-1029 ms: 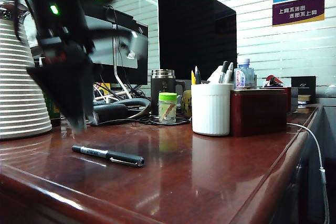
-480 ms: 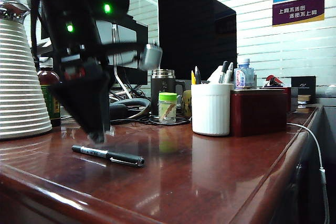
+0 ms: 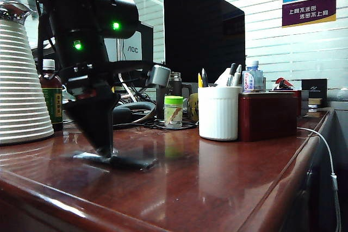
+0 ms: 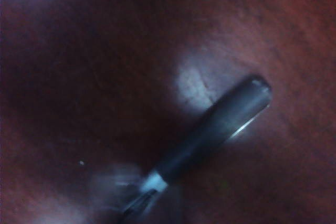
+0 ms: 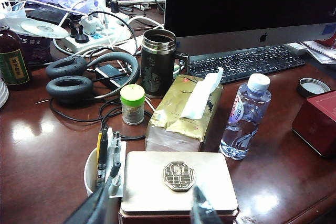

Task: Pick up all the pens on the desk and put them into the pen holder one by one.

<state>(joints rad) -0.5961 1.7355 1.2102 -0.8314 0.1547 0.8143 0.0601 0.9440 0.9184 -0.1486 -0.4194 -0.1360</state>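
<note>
One black pen [image 3: 131, 162] lies on the glossy reddish desk [image 3: 217, 177] at the front left. My left gripper [image 3: 106, 154] points down with its tips at about the pen's middle, shut on it. The left wrist view shows that pen [image 4: 216, 123] blurred, slanting across the wood; the fingers themselves are not distinct there. The white ribbed pen holder [image 3: 218, 113] stands mid-desk with pens [image 3: 232, 73] in it. My right gripper [image 5: 149, 199] hovers open above the dark red box, beside the pen holder [image 5: 90, 176], holding nothing.
A dark red box [image 3: 269, 116] with a pale lid [image 5: 178, 182] touches the holder's right side. Behind stand a green-lidded jar [image 3: 173, 111], a steel-topped mug [image 5: 157, 62], a tissue pack [image 5: 181, 111], a water bottle [image 5: 244, 116], headphones [image 5: 68, 80] and a monitor [image 3: 201, 25]. A white ribbed jug [image 3: 19, 85] stands far left.
My left arm swung right and dropped onto the pen, and its gripper closed. The pen has turned a little. The right side has not moved.
</note>
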